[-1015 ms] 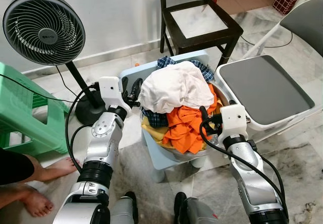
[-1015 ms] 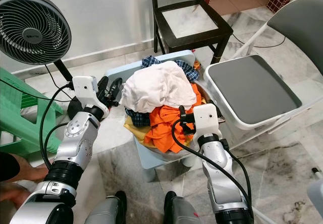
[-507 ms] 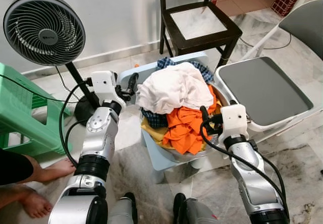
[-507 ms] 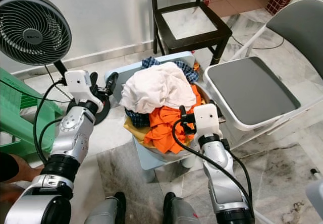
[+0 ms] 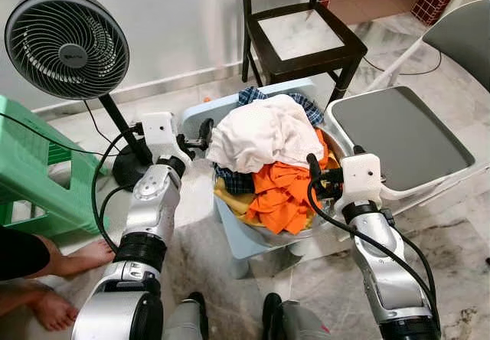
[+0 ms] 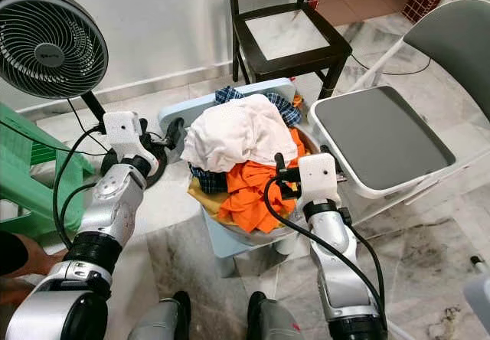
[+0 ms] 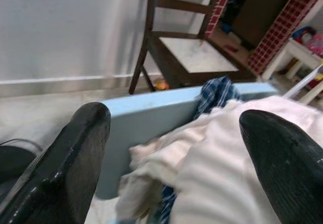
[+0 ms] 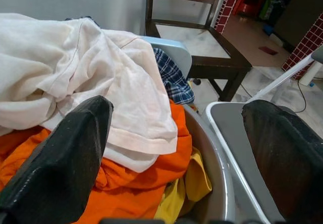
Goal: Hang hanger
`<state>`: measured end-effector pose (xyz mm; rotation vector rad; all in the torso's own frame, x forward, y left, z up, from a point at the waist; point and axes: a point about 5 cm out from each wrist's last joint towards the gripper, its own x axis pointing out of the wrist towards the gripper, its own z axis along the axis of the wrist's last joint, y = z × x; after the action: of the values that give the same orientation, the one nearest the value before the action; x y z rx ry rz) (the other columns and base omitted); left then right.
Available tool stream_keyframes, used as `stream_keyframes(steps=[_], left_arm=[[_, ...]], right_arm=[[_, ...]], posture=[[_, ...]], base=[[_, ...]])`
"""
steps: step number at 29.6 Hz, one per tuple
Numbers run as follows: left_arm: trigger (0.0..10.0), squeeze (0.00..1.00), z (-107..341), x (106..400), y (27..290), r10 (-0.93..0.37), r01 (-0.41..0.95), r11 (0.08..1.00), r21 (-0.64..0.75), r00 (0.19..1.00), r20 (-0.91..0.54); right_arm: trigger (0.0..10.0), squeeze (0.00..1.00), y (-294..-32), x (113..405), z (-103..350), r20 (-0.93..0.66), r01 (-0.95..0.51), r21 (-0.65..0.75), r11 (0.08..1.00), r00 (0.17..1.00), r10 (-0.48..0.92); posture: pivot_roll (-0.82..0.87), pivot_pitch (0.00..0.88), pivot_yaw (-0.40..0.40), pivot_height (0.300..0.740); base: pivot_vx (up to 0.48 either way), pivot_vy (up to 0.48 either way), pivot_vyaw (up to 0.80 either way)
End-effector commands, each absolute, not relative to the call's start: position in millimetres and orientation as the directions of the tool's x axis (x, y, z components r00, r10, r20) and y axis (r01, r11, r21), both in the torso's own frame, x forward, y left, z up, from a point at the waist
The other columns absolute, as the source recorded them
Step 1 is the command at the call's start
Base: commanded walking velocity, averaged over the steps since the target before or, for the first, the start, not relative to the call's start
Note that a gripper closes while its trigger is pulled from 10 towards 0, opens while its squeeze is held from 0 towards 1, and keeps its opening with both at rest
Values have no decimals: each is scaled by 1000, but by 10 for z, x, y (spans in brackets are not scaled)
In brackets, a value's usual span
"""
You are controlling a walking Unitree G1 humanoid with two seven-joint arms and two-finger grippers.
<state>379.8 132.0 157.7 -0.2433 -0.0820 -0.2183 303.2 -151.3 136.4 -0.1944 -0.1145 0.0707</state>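
Hanger is not showing itself anywhere; if it is sitting among the laundry, it cannot be made out. A white garment (image 5: 264, 133) is lying on top of the heap, draping over an orange garment (image 5: 283, 191), with a blue plaid cloth (image 5: 249, 95) peeking out at the far side and a yellow cloth (image 5: 226, 194) hanging at the near left edge. The heap is filling a metal basin (image 8: 214, 158), which is resting on a light-blue stool (image 5: 200, 112). The left end effector (image 5: 195, 135) is hovering just beside the left edge of the heap, above the stool's rim, its fingers (image 7: 65, 158) standing wide apart and gripping nothing. The right end effector (image 5: 315, 178) is hovering at the right side of the heap, close to the orange garment, its fingers (image 8: 60, 163) likewise spread apart and released, with nothing between them. A grey folding chair (image 5: 402, 137) is standing just to the right of the basin. A dark wooden chair (image 5: 302, 34) is standing beyond the stool, near the white wall. A black pedestal fan (image 5: 65, 45) is standing on the floor to the left, and a green plastic stool (image 5: 38, 179) is sitting nearer the left edge. A person's bare feet (image 5: 76, 259) are resting on the marble floor at lower left.
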Motion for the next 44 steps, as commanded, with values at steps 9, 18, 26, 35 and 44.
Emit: stream_keyframes(steps=[9,18,26,35,44], left_arm=[[10000,0,1396,3710,1007,-387,381,910,-165,922,-4],[10000,0,1282,3742,1104,-344,327,932,-157,934,-93],[10000,0,1355,3822,1152,-336,319,936,-149,937,-101],[10000,0,1394,3846,1052,-399,380,906,-187,914,-76],[0,0,1153,3694,760,-570,533,815,-230,808,-150]], right_arm=[[10000,0,-1553,2989,1376,127,-26,-178,984,991,50],[10000,0,-1517,2979,1367,131,-26,-174,984,990,49],[10000,0,-1489,2981,1371,136,-28,-174,984,989,52],[10000,0,-1503,2975,1380,142,-22,-183,983,989,49],[10000,0,-1490,2990,1382,148,-15,-180,984,988,42]], posture=[[92,242,-20,740],[102,252,-14,740],[95,252,-9,740],[72,232,-16,740],[70,214,-2,740]], base=[[0,0,0],[0,0,0],[0,0,0],[0,0,0],[0,0,0]])
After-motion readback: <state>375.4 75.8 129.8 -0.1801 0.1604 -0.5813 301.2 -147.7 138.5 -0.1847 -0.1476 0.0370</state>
